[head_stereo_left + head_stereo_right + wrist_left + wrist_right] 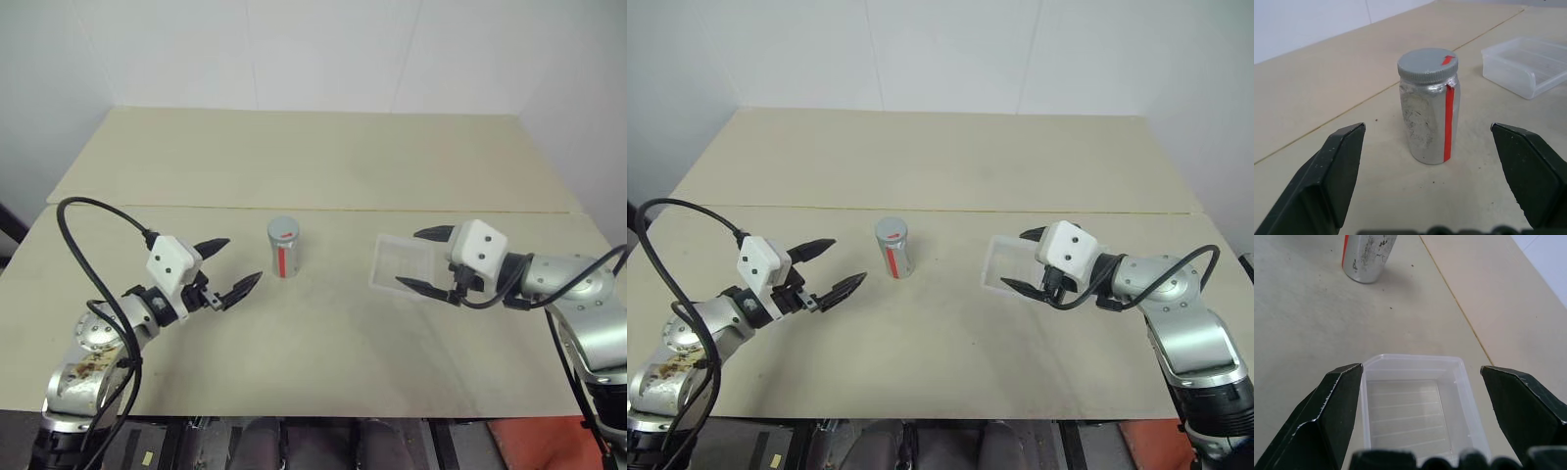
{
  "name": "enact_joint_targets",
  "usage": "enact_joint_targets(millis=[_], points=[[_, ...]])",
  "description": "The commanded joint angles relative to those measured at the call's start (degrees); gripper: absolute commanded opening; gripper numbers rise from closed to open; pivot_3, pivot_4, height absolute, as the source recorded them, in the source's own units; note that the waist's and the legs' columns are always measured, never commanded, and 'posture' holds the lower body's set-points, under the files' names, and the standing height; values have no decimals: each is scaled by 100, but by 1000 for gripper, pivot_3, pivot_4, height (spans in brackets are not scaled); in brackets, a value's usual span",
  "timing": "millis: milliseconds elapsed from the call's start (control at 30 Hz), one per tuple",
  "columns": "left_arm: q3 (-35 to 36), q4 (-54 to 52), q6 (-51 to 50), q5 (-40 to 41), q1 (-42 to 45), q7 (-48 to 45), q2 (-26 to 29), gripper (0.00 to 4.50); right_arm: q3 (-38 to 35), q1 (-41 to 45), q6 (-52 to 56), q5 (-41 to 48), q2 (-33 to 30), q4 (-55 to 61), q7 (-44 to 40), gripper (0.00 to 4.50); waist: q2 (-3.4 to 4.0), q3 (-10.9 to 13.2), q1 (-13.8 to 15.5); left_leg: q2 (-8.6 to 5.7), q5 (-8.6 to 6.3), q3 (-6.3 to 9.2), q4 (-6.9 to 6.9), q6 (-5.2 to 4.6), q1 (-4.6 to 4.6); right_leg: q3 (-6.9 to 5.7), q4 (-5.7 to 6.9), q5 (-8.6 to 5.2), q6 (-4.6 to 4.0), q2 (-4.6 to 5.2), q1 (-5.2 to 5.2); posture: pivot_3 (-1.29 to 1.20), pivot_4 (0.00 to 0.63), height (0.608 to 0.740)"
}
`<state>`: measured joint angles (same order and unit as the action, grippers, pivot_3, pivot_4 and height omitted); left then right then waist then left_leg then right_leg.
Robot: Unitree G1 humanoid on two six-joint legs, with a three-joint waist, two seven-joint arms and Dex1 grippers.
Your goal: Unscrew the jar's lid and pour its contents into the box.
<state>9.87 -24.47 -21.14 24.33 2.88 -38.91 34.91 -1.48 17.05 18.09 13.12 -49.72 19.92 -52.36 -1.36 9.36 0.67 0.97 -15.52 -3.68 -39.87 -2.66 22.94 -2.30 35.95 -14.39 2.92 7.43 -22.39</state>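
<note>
White walls close off the far side of our pale desk [323, 333], and the work sits near its middle. We see the jar [283, 248] standing upright, long axis vertical, with the lid [283, 230] still screwed on, so nothing has been poured yet. Our left gripper [227, 266] hovers with its jaws spread wide and empty; from it the jar lies at about two o'clock, just beyond the fingertips and slightly off the line between them. Our right gripper [427, 259], likewise wide open and holding nothing, hangs over the near end of the box [402, 262], which lies flat and empty at about three o'clock from the jar, well apart from it. We judge the left arm the nearer one for taking the jar's body: its jaws already face the jar side-on, and a short advance would bracket it, leaving the right free for the lid.
</note>
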Motion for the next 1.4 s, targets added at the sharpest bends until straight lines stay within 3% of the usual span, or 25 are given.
enact_joint_targets(millis=[33,367,733,1067,1400], points=[[-75,-216,147,-110,-13,121,-83,4469,-252,88,-197,15,-89,32,-27,4500,0,0,0,0,0,0,0,0,0,0,0,0,0,0,0,0,150,740],[-204,-342,216,-322,-105,335,-338,4469,-260,159,-234,23,-2,-2,81,4500,0,0,1,0,-1,0,0,-1,1,1,-2,0,0,0,0,0,150,740],[-1214,-735,44,-1310,-251,2130,-1814,4469,-410,168,-168,42,39,80,285,4500,-1,0,6,-1,-2,2,-4,-4,5,1,-2,1,2,5,2,0,150,740],[-1737,-57,442,-2221,-257,3120,-2694,4469,-626,145,11,135,-220,197,207,4500,0,0,20,-3,-6,3,-3,-11,5,1,-5,1,2,4,3,0,150,740],[-1622,966,1082,-2228,78,3246,-3051,4469,-574,309,142,99,-236,198,273,4500,0,0,11,-2,-7,3,-3,-12,4,0,-1,1,1,4,2,0,150,740]])
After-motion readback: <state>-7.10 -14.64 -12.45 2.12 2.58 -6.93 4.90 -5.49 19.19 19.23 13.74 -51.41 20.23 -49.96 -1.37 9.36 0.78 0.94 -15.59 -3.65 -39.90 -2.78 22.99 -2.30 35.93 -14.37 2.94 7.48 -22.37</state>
